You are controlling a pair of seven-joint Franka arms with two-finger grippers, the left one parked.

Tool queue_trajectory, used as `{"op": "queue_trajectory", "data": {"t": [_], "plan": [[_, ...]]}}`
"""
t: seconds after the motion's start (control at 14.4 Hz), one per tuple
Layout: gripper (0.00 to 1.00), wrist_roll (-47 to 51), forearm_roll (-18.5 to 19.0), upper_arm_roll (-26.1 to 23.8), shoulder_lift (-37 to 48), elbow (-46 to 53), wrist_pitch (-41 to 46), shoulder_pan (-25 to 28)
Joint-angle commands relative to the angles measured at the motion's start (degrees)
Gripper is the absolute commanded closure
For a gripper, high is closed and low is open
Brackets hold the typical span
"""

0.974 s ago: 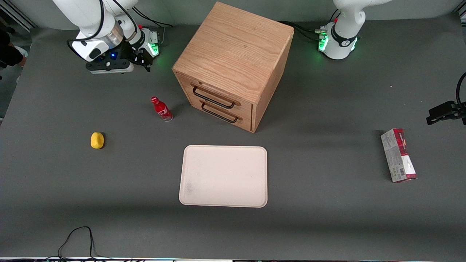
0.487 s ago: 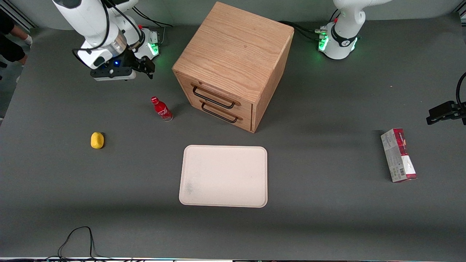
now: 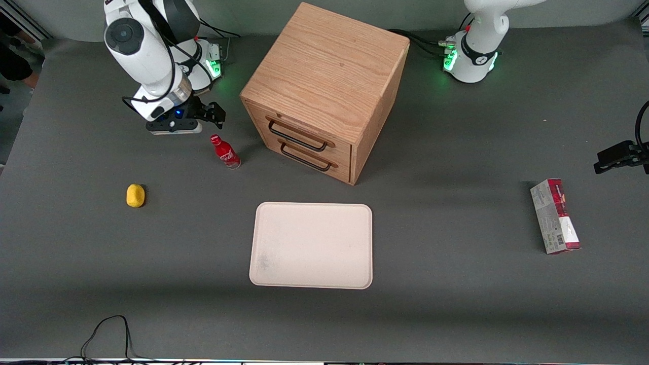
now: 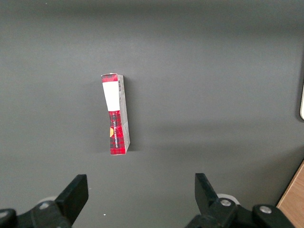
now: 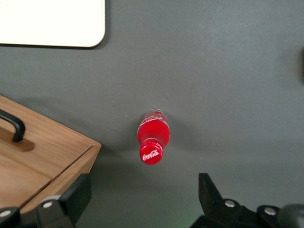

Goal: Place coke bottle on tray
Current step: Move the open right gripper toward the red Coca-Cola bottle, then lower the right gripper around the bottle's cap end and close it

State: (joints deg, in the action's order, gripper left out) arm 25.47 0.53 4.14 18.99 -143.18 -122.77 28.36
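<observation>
The coke bottle (image 3: 225, 151) is small and red with a red cap. It stands upright on the grey table beside the drawer cabinet. In the right wrist view I look down on its cap (image 5: 152, 137). My gripper (image 3: 195, 117) hovers above the table, a little farther from the front camera than the bottle. It is open and empty, its fingers (image 5: 76, 197) spread wide with the bottle ahead of the gap. The cream-white tray (image 3: 312, 245) lies flat, nearer the front camera than the cabinet; one corner shows in the right wrist view (image 5: 71, 28).
A wooden drawer cabinet (image 3: 324, 86) with two black handles stands beside the bottle. A yellow object (image 3: 135, 195) lies toward the working arm's end. A red-and-grey carton (image 3: 555, 216) lies toward the parked arm's end. A black cable (image 3: 106, 334) loops at the front edge.
My gripper has come down and moved toward the bottle and the front camera. The bottle, tray and other things have not moved.
</observation>
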Motion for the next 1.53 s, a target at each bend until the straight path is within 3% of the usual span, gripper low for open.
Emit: {"op": "queue_trajectory", "data": {"t": [0.0, 0.77, 1.32, 1.46], "plan": [[0.0, 0.2, 1.0, 0.5, -0.4, -2.7, -3.8, 0.6], [0.0, 0.5, 1.0, 0.6, -7.9, -4.9, -13.8, 0.7], [0.0, 0.5, 1.0, 0.6, -8.8, -5.5, -14.2, 0.7], [0.33, 0.5, 1.0, 0.6, -8.8, -5.5, -13.9, 0.7]]}}
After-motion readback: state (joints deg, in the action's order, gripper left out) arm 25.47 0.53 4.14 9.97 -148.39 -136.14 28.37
